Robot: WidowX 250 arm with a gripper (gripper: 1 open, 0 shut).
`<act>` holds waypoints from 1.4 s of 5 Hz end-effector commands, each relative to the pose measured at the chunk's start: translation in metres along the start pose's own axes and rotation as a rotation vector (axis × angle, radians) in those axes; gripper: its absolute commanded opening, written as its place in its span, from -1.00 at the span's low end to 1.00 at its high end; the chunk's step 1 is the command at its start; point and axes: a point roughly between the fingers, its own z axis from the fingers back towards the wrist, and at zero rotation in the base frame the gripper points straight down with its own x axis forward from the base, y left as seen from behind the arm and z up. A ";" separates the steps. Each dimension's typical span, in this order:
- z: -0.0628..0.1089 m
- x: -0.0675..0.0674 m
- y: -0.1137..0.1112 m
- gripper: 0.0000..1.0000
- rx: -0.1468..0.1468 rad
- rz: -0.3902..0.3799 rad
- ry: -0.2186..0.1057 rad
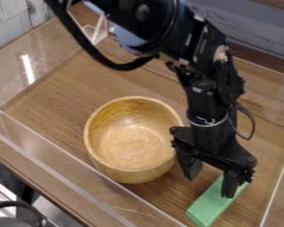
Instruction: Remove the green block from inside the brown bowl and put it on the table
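Observation:
The green block (212,205) lies flat on the table (97,80) near the front right, outside the bowl. The brown bowl (134,138) sits left of it, upright, with nothing showing inside. My gripper (212,174) hangs just above the block's far end with its two black fingers apart and nothing between them; the right finger's tip reaches down to the block's upper end, and I cannot tell whether it touches.
Clear acrylic walls (79,173) run along the table's front and left edges. The black arm (169,35) reaches in from the top of the view over the back of the table.

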 end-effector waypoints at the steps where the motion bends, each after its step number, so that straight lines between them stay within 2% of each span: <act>1: -0.005 0.005 0.002 1.00 -0.007 0.006 -0.025; 2: -0.015 0.005 0.004 1.00 -0.005 0.010 -0.025; 3: -0.018 0.005 0.005 -1.00 -0.005 0.014 -0.026; 7: -0.006 0.000 0.006 -1.00 -0.007 0.028 0.023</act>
